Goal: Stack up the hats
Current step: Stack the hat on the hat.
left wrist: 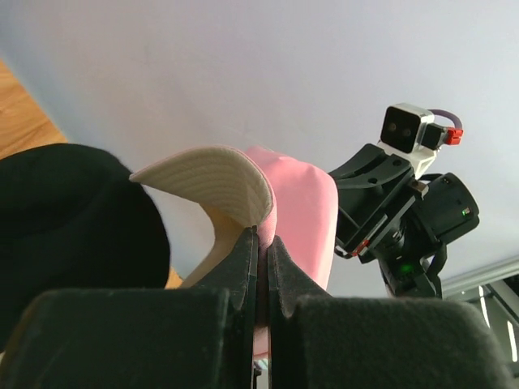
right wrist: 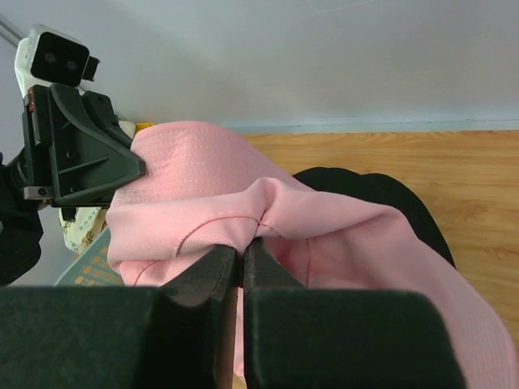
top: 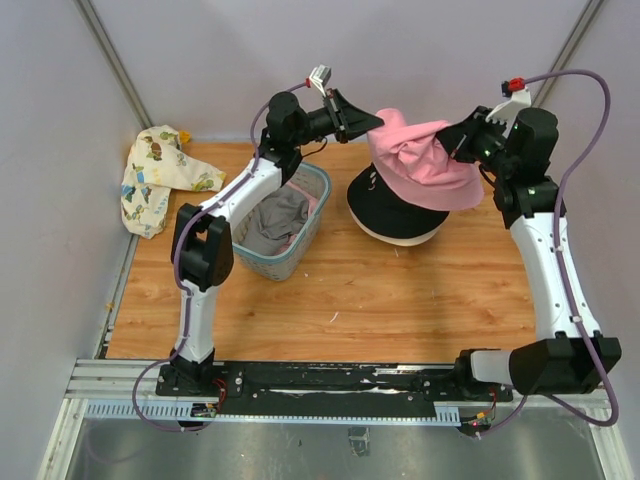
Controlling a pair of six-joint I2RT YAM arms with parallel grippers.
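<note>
Pink hat: held up between both arms, hanging over the dark hat that sits on the wooden table.
Left gripper: jaws pinched together on the pink hat's brim, whose cream underside shows.
Right gripper: jaws clamped on a fold at the hat's opposite side.
Mesh basket: left of the dark hat, with a crumpled grey hat inside.
Printed cloth: far-left table corner.

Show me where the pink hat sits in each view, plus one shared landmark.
Top external: pink hat upper centre-right, strung between left tool and right tool.
Left wrist: centre, edge pinched in the tool.
Right wrist: centre to lower right, fold pinched in the tool.
Shared landmark: dark hat under it.
</note>
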